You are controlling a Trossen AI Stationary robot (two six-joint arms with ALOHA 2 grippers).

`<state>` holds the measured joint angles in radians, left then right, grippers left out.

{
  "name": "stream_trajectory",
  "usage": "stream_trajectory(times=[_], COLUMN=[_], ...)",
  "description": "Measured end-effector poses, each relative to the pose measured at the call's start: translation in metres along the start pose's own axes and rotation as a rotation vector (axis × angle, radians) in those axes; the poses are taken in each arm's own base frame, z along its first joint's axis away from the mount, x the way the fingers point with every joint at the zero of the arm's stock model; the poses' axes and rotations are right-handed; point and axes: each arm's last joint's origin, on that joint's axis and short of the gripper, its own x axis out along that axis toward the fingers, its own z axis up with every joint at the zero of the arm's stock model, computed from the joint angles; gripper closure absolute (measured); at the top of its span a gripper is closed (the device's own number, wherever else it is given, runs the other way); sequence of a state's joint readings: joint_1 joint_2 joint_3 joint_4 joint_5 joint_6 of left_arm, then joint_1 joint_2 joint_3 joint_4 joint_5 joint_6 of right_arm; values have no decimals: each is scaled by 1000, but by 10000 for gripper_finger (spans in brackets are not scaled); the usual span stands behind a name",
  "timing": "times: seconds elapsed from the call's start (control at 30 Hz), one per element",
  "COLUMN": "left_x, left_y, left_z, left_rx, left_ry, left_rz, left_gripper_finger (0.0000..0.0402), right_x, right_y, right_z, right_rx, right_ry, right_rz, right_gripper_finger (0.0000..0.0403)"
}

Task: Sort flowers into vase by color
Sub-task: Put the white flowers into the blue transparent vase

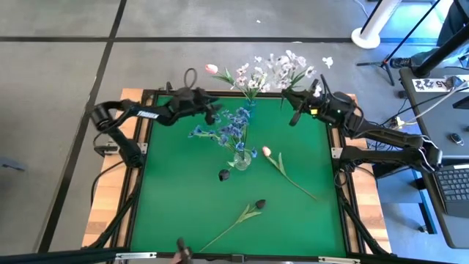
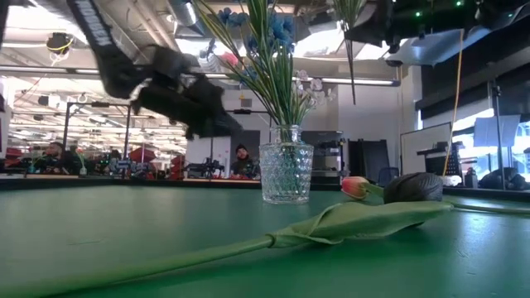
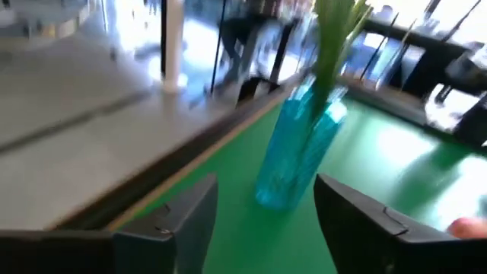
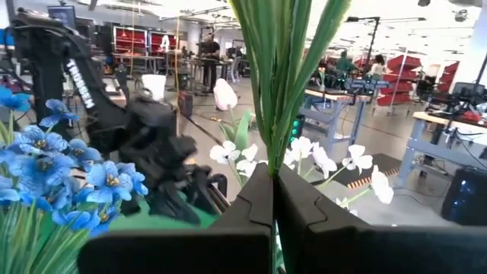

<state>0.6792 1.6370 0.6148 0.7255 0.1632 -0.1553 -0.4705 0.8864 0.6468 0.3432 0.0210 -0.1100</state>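
From above, the blue flowers (image 1: 233, 126) are already sitting in the clear vase (image 1: 241, 158) mid-worktop, and white ones (image 1: 275, 70) are filling the blue vase (image 1: 250, 103) at the far edge. Low down, a dark tulip (image 2: 414, 187) and pink tulip (image 2: 354, 187) are lying loose, so tulips are what's left. Left gripper (image 3: 262, 224) fingers are standing spread, empty, facing the blue vase. Right gripper (image 4: 272, 205) fingers are pinching green stems (image 4: 278, 76) shut
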Motion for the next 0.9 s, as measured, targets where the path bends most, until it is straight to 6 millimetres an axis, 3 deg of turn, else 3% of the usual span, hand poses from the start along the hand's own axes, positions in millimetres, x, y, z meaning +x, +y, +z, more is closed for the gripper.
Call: stream_trajectory(times=[0.1,0.33,0.7,0.9], left_x=[22,62,95,100], left_y=[5,2,-1,-5], left_z=[-5,0,5,12], left_rx=[-17,-15,49,66], left_ry=[98,133,121,119], left_rz=[7,-96,-157,-211], left_gripper_finger=[167,156,155,155], right_x=[1,3,3,3], right_y=[-5,-5,-4,-4], right_z=[-1,-5,-5,-7], right_rx=[2,5,26,26], right_ry=[3,27,24,40], right_rz=[12,17,54,55], right_gripper_finger=[403,403,403,403])
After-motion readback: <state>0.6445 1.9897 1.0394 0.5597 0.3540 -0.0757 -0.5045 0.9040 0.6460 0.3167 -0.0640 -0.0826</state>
